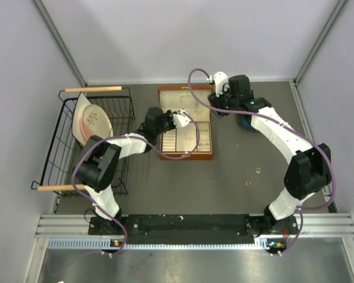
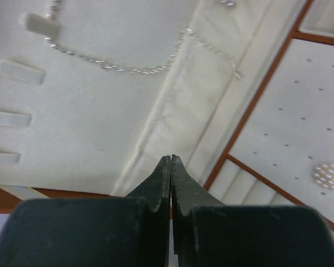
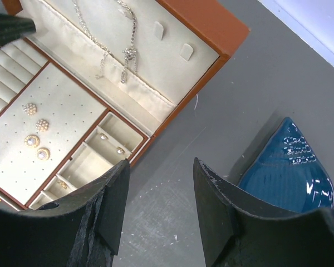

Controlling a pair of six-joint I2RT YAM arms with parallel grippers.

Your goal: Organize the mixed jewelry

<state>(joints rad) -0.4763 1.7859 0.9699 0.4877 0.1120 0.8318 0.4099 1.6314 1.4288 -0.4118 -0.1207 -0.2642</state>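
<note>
where cream lining (image 2: 89,128) puckers, a thin silvery chain (image 2: 122,69) curves.

No text, label, brand, number or sign can be read in any view. The pale marks on the blue dish (image 3: 286,178) beside the wooden jewelry box (image 3: 206,25) are too blurred to tell whether they are lettering.

A grey table (image 1: 224,188) bears box (image 1: 186,157), wire basket (image 1: 121,113), two rings (image 1: 258,171), blue dish (image 3: 289,167).
</note>
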